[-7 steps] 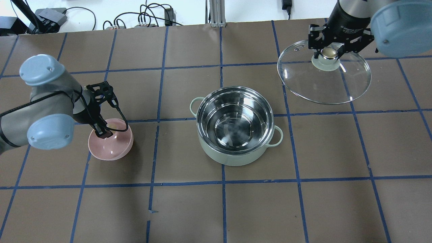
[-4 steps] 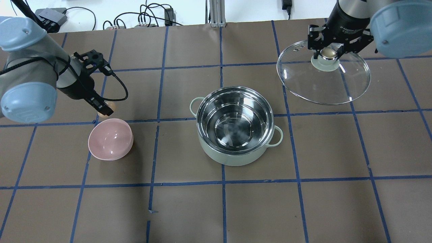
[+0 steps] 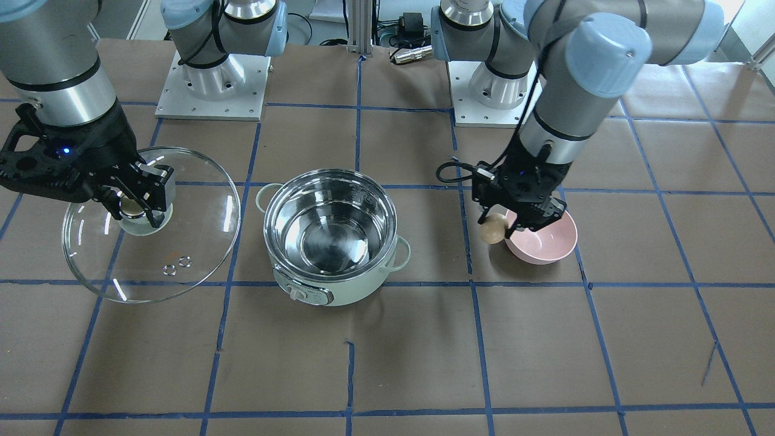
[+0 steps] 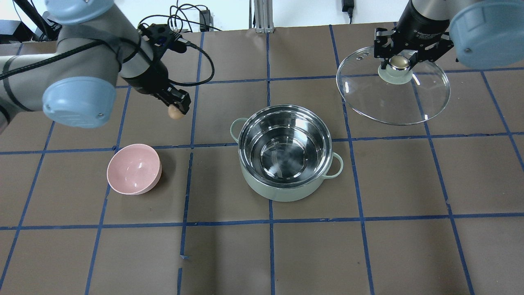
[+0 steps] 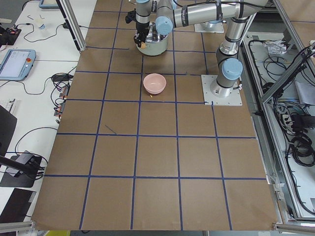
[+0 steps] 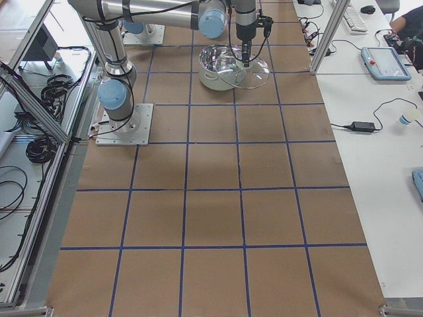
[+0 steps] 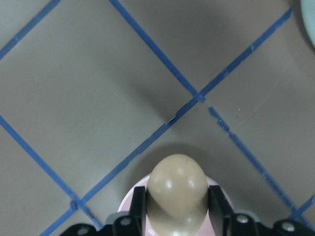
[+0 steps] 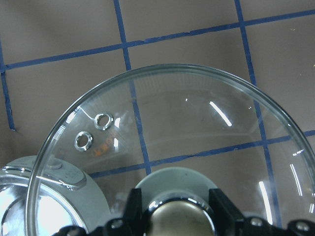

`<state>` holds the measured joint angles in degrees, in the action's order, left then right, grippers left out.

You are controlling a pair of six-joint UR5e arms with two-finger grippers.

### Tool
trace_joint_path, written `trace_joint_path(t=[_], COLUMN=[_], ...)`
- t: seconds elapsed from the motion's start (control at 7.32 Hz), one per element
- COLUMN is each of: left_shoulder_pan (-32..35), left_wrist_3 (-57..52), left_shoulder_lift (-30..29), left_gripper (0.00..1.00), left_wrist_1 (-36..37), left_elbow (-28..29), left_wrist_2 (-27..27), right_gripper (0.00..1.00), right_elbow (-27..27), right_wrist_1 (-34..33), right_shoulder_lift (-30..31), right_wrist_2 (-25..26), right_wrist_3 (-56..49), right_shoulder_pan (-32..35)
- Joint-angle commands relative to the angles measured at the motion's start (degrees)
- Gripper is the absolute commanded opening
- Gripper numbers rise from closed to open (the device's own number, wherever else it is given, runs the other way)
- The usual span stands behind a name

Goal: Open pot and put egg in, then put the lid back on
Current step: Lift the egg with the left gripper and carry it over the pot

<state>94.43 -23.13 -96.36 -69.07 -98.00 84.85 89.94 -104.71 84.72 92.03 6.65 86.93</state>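
The left gripper (image 4: 177, 110) is closed on the egg (image 4: 176, 113), pinching it by its sides between both fingers (image 7: 139, 209) so that the rounded end sticks out past the fingertips. The egg hangs in the air above the desk (image 4: 368, 254). In the overhead view it is left of the pot (image 4: 282, 191) and farther back than it. In the front-facing view it sits just beside the rim of the pink bowl (image 4: 153, 178), on the pot's side. A stretch of brown desk crossed by one blue tape line (image 4: 192, 123) separates the egg from the pot's left loop handle (image 4: 233, 127).

The right gripper (image 4: 399, 62) is clamped on the beige knob (image 4: 399, 61) of the lid (image 4: 393, 102) and holds the glass disc tilted, to the far right of the pot. The lid's near-left edge comes close to the pot's rim but stays apart from it. In the right wrist view part of the pot's rim shows through the glass.

The pot stands uncovered at the desk's middle, its steel inside showing and its dial facing away from the robot. Wide brown desk lies on its near side.

There are one egg, one pot with two loop handles, one lid with two steam holes (image 3: 177, 265), and one pink bowl.
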Motion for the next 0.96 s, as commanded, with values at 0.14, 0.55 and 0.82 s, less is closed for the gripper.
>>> trace_joint_path(t=[0.14, 0.55, 0.82], left_shoulder_pan=[14.9, 18.9, 20.6], left_wrist_3=[25.7, 31.5, 34.0], left_shoulder_lift=[-7.5, -11.1, -14.3], left_gripper=[0.19, 0.19, 0.19], left_wrist_1=[5.9, 9.8, 15.0], left_elbow=[4.4, 3.5, 3.2], left_wrist_2=[0.8, 0.8, 2.6], right_gripper=[0.36, 0.36, 0.36], right_elbow=[0.3, 0.3, 0.3], right_wrist_1=[0.0, 0.0, 0.1], right_shoulder_lift=[0.0, 0.1, 0.1], right_wrist_2=[-0.2, -0.2, -0.2], right_wrist_3=[-0.4, -0.4, -0.6], right_shoulder_pan=[-1.0, -1.1, -1.1])
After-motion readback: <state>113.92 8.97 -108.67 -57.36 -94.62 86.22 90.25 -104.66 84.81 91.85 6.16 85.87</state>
